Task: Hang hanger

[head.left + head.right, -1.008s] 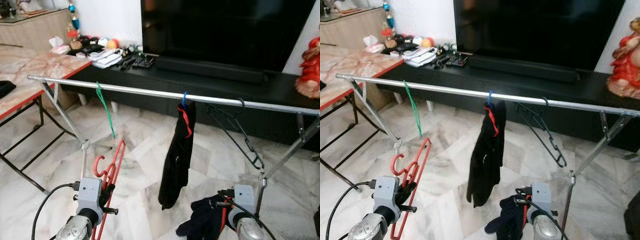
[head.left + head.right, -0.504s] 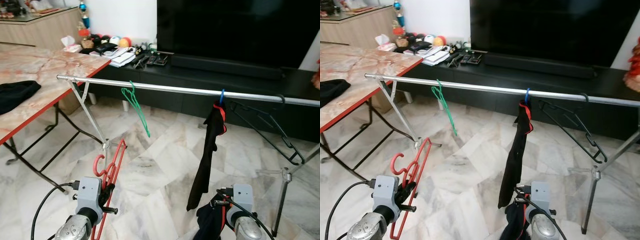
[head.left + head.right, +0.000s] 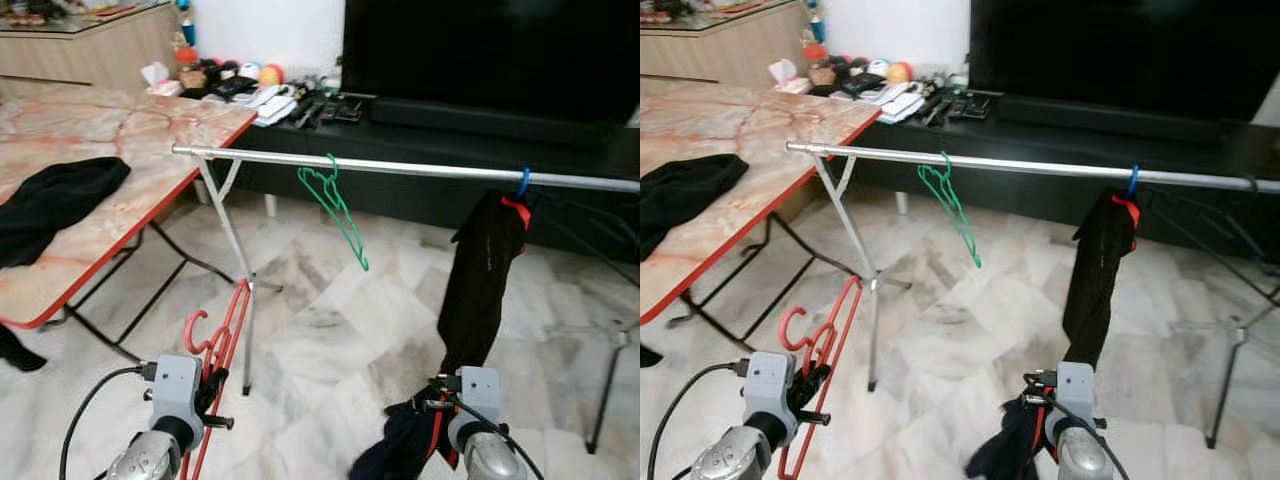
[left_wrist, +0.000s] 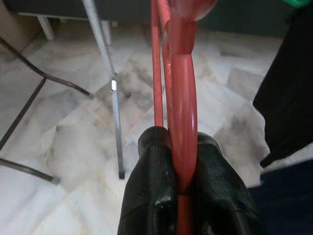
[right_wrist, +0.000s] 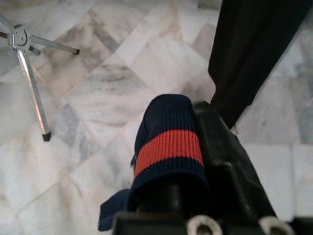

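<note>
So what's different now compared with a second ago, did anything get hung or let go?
Nothing has been hung or let go. The camera has swung toward the robot's left: the rail and its hangers slide right in the eye views, and more of the marble table shows. The left gripper still clamps the red hanger; the right gripper still holds the dark garment. The green hanger stays on the rail.

Rail's point(image 3: 400, 167) right end beyond frame edge
</note>
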`<state>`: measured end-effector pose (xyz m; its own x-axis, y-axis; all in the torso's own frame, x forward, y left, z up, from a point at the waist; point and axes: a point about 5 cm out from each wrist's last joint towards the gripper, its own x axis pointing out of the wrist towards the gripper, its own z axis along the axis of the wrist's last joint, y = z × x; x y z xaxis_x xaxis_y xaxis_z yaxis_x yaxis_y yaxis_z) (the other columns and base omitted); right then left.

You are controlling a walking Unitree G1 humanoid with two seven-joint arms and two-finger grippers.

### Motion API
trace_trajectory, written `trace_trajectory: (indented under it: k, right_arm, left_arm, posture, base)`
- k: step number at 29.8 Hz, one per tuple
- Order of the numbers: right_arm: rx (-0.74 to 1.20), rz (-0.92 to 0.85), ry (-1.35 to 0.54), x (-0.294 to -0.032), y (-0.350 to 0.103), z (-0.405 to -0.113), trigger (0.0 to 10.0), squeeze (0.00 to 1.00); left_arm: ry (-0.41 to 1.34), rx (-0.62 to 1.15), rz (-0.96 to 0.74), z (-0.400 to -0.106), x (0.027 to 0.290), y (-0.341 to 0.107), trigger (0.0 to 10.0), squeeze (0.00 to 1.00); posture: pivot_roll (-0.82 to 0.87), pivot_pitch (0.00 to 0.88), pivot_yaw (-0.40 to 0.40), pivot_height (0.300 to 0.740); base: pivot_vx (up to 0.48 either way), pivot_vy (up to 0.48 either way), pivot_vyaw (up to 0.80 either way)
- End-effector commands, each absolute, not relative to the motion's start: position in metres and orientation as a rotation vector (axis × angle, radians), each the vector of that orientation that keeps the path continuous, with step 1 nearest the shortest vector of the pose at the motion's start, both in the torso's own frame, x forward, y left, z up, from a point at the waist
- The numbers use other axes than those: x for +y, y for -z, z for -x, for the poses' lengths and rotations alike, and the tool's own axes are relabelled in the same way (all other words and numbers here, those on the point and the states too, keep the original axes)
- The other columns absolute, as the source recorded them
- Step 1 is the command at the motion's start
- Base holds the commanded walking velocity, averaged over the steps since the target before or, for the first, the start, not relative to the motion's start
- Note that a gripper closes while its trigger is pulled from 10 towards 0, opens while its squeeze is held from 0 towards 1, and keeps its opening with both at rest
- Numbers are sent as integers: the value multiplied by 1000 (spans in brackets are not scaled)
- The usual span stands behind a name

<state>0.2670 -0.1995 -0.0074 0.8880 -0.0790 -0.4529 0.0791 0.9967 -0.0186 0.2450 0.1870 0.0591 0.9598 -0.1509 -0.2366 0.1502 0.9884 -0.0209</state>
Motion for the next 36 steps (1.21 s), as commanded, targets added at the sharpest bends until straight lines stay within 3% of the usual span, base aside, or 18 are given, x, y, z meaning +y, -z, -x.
trace_trajectory:
  k: [1, 8, 23, 31, 36]
  right_arm:
    - [431, -23, 55, -187, 1, -275, 10000, 0]
    - [430, -25, 63, -188, -1, -278, 10000, 0]
    - [406, -12, 50, -185, -8, -287, 10000, 0]
    - [364, 29, -44, -174, -27, -308, 10000, 0]
    - [367, 51, -69, -172, -29, -311, 10000, 0]
  left_arm:
    - [127, 248, -1, -242, 196, -59, 10000, 0]
    - [150, 250, -36, -244, 199, -60, 10000, 0]
    - [268, 318, -81, -241, 201, -54, 10000, 0]
    - [504, 439, -210, -240, 190, -41, 10000, 0]
    - [532, 457, -235, -241, 190, -39, 10000, 0]
  posture:
    - [30, 56, 4, 740]
    - [30, 53, 4, 740]
    - [31, 38, 7, 740]
    - [23, 27, 24, 740]
    - [21, 27, 25, 740]
  base:
    - [0, 480, 0]
    - [0, 220, 0]
    - [0, 0, -752]
    - [0, 0, 0]
    - [0, 0, 0]
